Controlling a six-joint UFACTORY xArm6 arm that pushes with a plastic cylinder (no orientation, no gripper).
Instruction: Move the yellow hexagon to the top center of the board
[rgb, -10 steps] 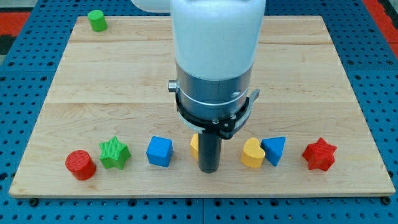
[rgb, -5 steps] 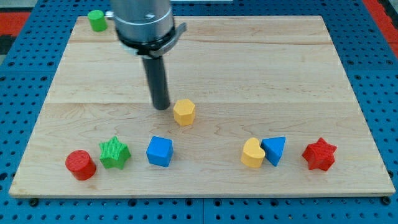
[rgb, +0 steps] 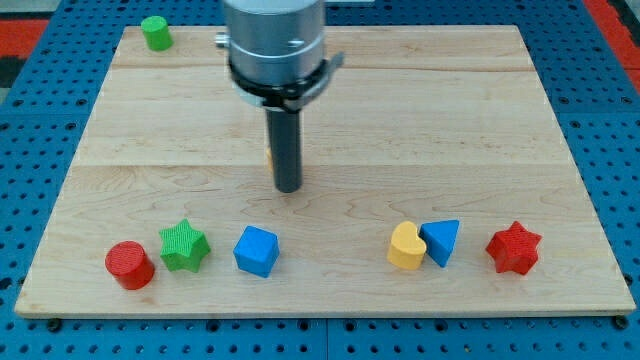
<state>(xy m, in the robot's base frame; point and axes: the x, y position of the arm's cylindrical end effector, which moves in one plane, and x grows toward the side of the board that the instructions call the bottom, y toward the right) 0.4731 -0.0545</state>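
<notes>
My tip (rgb: 288, 186) rests on the wooden board (rgb: 480, 130), a little left of its centre. The yellow hexagon (rgb: 271, 156) is almost wholly hidden behind the rod; only a thin yellow sliver shows at the rod's left edge, just above the tip. The blue cube (rgb: 256, 250) lies below the tip, toward the view's bottom.
A green cylinder (rgb: 155, 32) stands at the top left corner. Along the bottom lie a red cylinder (rgb: 129, 265), a green star (rgb: 184, 245), a yellow heart (rgb: 406, 246) touching a blue triangle (rgb: 441, 240), and a red star (rgb: 514, 248).
The yellow hexagon has gone from the bottom row up toward the board's middle. My tip moved right and slightly down, and now stands in front of the hexagon. The blue cube has turned slightly.
</notes>
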